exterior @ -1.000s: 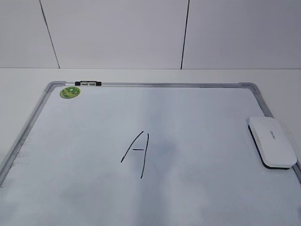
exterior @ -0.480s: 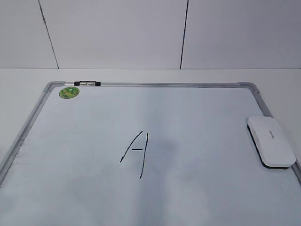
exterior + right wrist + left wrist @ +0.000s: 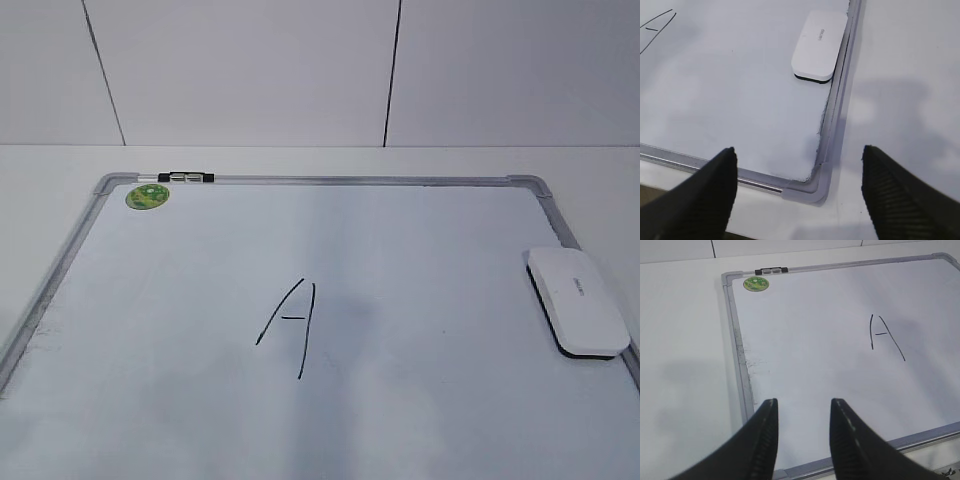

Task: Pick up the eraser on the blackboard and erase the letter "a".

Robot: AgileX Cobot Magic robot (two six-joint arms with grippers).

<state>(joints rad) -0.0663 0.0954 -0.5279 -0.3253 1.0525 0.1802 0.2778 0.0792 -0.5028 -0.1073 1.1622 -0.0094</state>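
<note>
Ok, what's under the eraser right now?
The eraser lies flat on the whiteboard beside its right frame, black felt edge showing. Any marks beneath it are hidden.

A: We log even, bright, diffuse light; the whiteboard [image 3: 420,250] shows a faint grey smudge of shade beside its letter [image 3: 290,325].

B: We add soft shadows on the table [image 3: 900,110] in both wrist views; the right gripper [image 3: 797,187] fingers read blurred, close to lens.

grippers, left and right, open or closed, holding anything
Left gripper: open, empty, above the white dry-erase board.
Right gripper: open wide, empty, short of the white rounded plastic eraser.
</note>
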